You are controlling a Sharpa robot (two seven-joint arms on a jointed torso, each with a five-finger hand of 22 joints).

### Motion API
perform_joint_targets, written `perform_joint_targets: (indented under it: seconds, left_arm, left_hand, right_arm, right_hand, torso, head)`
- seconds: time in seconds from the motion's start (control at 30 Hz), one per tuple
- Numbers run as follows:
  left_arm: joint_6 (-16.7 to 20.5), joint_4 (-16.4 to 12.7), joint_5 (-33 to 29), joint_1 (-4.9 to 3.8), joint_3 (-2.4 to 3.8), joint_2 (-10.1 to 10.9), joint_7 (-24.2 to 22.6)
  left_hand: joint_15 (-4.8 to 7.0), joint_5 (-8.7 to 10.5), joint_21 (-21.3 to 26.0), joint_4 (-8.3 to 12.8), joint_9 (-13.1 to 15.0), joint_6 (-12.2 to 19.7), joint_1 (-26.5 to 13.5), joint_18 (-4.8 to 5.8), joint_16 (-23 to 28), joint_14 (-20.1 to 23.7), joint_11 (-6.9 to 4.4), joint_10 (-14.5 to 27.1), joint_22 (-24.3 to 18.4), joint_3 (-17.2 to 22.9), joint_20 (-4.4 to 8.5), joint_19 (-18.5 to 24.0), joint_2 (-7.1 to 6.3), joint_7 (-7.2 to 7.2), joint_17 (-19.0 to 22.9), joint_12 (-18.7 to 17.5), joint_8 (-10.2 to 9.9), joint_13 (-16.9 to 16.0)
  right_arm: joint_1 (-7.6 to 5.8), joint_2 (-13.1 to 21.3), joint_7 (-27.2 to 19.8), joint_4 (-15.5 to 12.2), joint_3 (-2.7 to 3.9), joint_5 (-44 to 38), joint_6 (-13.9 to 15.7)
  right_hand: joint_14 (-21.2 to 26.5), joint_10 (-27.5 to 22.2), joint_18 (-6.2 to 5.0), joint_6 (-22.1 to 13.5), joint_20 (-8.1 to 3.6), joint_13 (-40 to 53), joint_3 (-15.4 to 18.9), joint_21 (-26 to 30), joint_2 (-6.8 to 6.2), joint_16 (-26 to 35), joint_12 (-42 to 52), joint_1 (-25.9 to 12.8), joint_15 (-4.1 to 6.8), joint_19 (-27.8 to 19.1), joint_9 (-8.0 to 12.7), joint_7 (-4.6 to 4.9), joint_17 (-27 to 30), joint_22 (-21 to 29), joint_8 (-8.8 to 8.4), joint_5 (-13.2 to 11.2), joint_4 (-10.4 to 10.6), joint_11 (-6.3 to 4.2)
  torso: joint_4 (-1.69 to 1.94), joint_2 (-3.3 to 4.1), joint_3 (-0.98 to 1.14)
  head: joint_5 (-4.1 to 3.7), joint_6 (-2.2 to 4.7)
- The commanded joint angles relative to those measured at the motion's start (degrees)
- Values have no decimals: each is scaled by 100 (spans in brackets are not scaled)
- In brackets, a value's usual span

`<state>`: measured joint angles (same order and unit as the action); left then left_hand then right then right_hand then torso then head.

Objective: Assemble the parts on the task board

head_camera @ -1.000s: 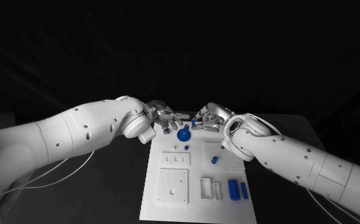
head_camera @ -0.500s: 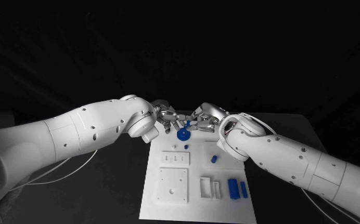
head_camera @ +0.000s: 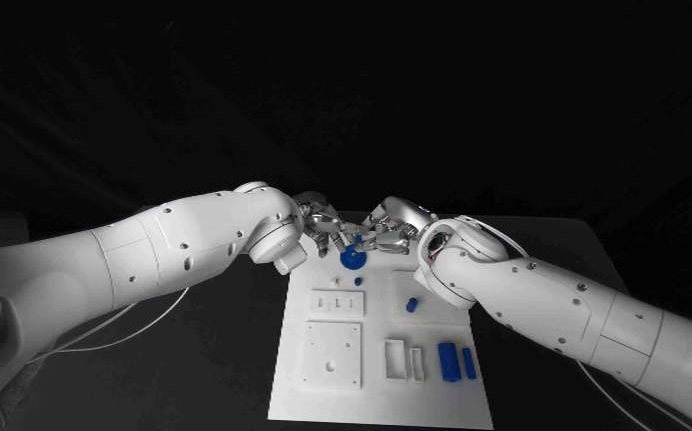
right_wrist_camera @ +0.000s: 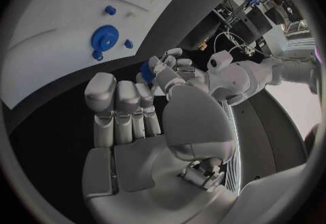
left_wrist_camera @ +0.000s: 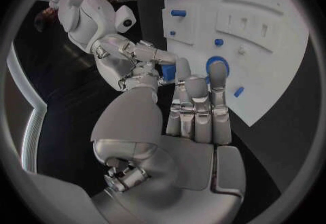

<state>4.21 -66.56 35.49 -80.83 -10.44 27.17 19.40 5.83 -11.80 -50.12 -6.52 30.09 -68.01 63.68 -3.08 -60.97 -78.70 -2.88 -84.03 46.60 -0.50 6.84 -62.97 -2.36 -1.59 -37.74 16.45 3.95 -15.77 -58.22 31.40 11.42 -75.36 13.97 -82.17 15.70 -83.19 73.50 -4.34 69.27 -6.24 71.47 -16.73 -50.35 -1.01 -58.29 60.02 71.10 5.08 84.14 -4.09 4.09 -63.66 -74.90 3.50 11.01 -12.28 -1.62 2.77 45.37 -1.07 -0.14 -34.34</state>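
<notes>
Right now your two hands meet over the far end of the task board (head_camera: 378, 391), above the black desk (head_camera: 216, 351). Between them sits a small blue part (left_wrist_camera: 168, 73). From the left wrist you can see the right hand (left_wrist_camera: 139, 58) pinching that part at its fingertips, while the left hand (left_wrist_camera: 193, 110) lies with its fingers bent and somewhat spread, their tips at the part; you cannot tell whether the left hand also grips it. From the right wrist the same blue part (right_wrist_camera: 147, 70) shows between the two sets of fingertips, with the left hand (right_wrist_camera: 170, 66) reaching in from the opposite side.

Just below the hands, from the head camera, a round blue disc (head_camera: 352, 259) lies on the board with a tiny blue piece (head_camera: 358, 282) right beside it on the near side. Nearer to you, a short blue peg (head_camera: 411, 305) lies by itself toward the board's right half. At the near right corner, two blue bars (head_camera: 457, 363) lie side by side, next to hollow white frames. On the left half you have two white recessed plates, one behind the other.
</notes>
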Motion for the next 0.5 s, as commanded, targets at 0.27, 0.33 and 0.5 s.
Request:
perform_joint_targets:
  seconds: [0.27, 0.33, 0.5]
  left_arm:
    - [-216, 8, 45, 22, -4, -48, 62]
    - [-231, 14, 45, 23, -4, -57, 68]
    - [-238, 27, 45, 24, -5, -69, 83]
  left_hand:
    - [14, 9, 115, 146, 4, 11, 41, 36, -40, 44, 5, -254, 130, -74, 14, -70, 137, 9, -8, 11, -24, -12]
    - [15, 7, 146, 194, 9, 9, 62, 39, -50, 50, 4, -253, 177, -104, 17, -76, 177, 10, -11, 16, -24, -14]
    - [19, -92, 201, 324, 3, 12, 140, 44, -59, 52, -4, -252, 250, -153, 21, -94, 310, 19, -7, 12, -26, -9]
  right_arm:
    - [-1, -38, 15, 6, -5, -71, -115]
    - [-1, -49, 14, 13, -11, -72, -122]
    - [-1, -65, 14, 15, -23, -73, -149]
  right_hand:
    - [-25, -7, 72, 227, -36, 8, -5, 39, 16, -1, -28, 17, 33, 246, -146, -115, -10, -639, 15, 56, 52, -25]
    - [-27, -5, 72, 228, -35, 10, -8, 38, 14, -3, -25, 19, 32, 246, -146, -115, -13, -640, 16, 66, 52, -26]
    - [-26, -5, 73, 228, -36, 10, -11, 41, 13, 2, -25, 19, 33, 247, -146, -115, -11, -640, 16, 78, 52, -26]
  torso:
    - [4, 1, 4]
    - [5, 2, 4]
    - [-3, 5, 8]
  head:
    - [-12, -21]
    - [-10, -23]
    - [2, -33]
